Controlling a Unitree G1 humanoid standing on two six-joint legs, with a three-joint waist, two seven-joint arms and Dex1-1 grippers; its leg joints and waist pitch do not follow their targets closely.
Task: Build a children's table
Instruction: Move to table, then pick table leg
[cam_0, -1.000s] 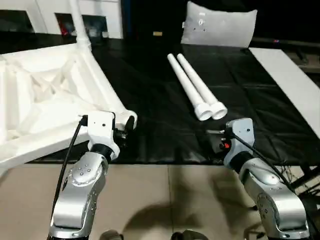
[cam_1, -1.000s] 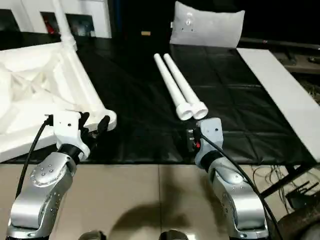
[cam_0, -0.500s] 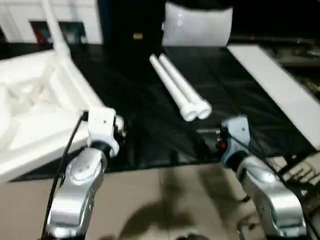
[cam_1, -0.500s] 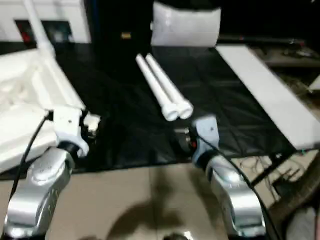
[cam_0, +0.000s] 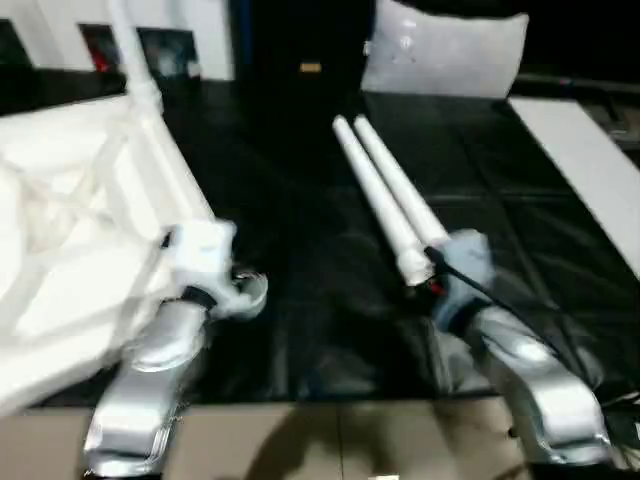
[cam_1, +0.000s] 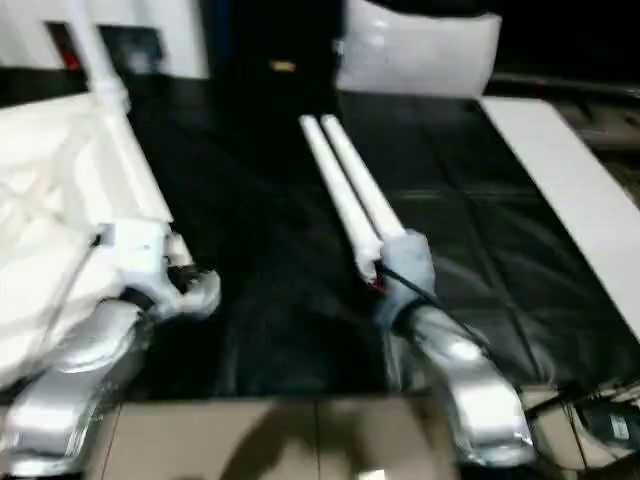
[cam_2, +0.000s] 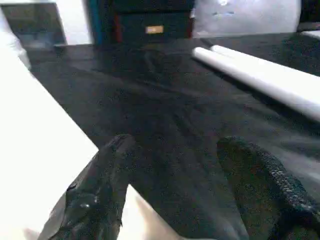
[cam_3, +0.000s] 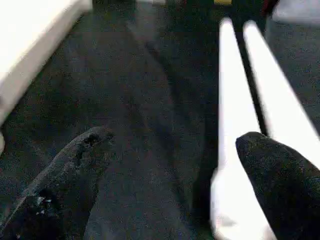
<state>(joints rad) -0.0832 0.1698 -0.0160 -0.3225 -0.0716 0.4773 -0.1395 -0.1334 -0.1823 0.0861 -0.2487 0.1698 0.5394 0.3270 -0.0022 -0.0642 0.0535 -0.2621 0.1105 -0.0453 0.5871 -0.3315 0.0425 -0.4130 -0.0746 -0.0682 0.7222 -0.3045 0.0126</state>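
Right gripper at the collar ends of two loose legs, fingers apart, nothing held.

The two long tapered white tube legs (cam_0: 385, 195) lie side by side on the black-covered work table (cam_0: 300, 250), long axes running away from the robot, threaded collars toward it. The right gripper (cam_3: 172, 150) is spread wide, and the nearer leg's collar end sits just beside its one finger (cam_3: 280, 170), so the right arm is clearly the closer one. The left gripper (cam_2: 185, 175) is also apart, empty, at the near corner of the white plastic ribbed table top (cam_0: 80, 230), which lies underside up to the left with one leg (cam_0: 135, 60) already standing.
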